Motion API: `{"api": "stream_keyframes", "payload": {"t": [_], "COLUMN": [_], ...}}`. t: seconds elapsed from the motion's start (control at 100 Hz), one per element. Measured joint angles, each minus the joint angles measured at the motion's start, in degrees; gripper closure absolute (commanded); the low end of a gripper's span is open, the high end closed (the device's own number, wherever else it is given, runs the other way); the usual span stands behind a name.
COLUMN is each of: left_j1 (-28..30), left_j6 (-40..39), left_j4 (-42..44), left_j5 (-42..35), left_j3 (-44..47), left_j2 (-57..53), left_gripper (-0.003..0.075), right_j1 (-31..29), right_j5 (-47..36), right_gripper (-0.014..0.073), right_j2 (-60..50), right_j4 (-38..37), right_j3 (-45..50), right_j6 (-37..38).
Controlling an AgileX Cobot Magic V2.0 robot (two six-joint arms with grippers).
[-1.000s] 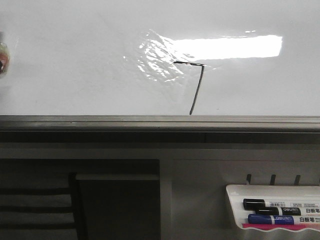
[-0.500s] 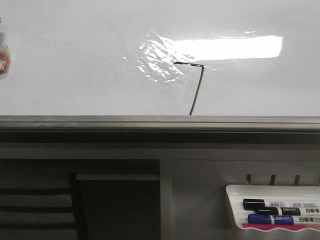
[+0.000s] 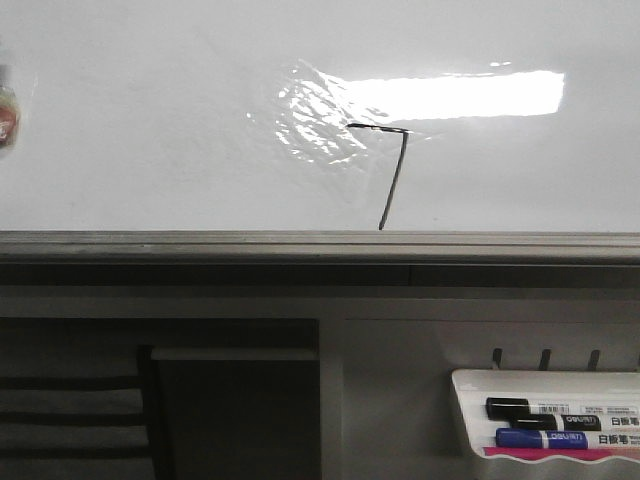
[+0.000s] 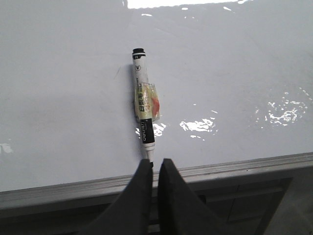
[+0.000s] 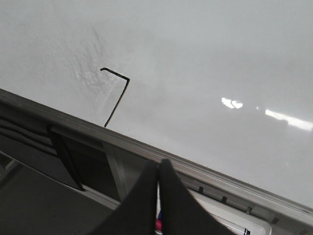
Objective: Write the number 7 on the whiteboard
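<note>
The number 7 [image 3: 397,175] is a thin black line on the whiteboard [image 3: 150,130], beside the wrinkled film patch and the bright reflection. It also shows in the right wrist view [image 5: 118,102]. In the left wrist view a black-and-white marker [image 4: 144,110], wrapped in yellowish tape, lies loose on the whiteboard [image 4: 234,73]. My left gripper [image 4: 155,162] is shut and empty, its tips at the board's grey edge, just short of the marker's near end. My right gripper [image 5: 158,164] is shut and empty, below the board's edge. Neither gripper shows in the front view.
A grey metal edge [image 3: 300,245] runs along the board's near side. A white tray [image 3: 470,400] hangs below it at the right, holding a black marker [image 3: 540,408] and a blue marker [image 3: 540,438]. A blurred taped thing [image 3: 6,115] sits at the board's far left.
The blurred thing at the far left of the front view has shifted slightly. The number 7 and the tray are unchanged.
</note>
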Motion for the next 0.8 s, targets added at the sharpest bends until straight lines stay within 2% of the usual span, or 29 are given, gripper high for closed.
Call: {"api": "stream_keyframes", "payload": {"t": [0.49,0.6,0.8], "left_j1": [0.0,0.5,4.9], "left_j6": [0.0,0.0,0.0], "left_j4": [0.0,0.0,0.4], "left_j5": [-0.1,-0.3,-3.2], "left_j3": [0.3,2.2,10.0], "left_j2": [-0.5,-4.6,-16.5], "left_gripper": [0.0741,0.0741,0.0741], "right_j1": [0.0,0.0,0.0], "right_j5": [0.0,0.0,0.0], "right_gripper": [0.0665,0.0665,0.0665], "right_j2": [0.0,0.0,0.0], "right_j4": [0.0,0.0,0.0], "right_j3": [0.0,0.0,0.0], "right_j6": [0.0,0.0,0.0]}}
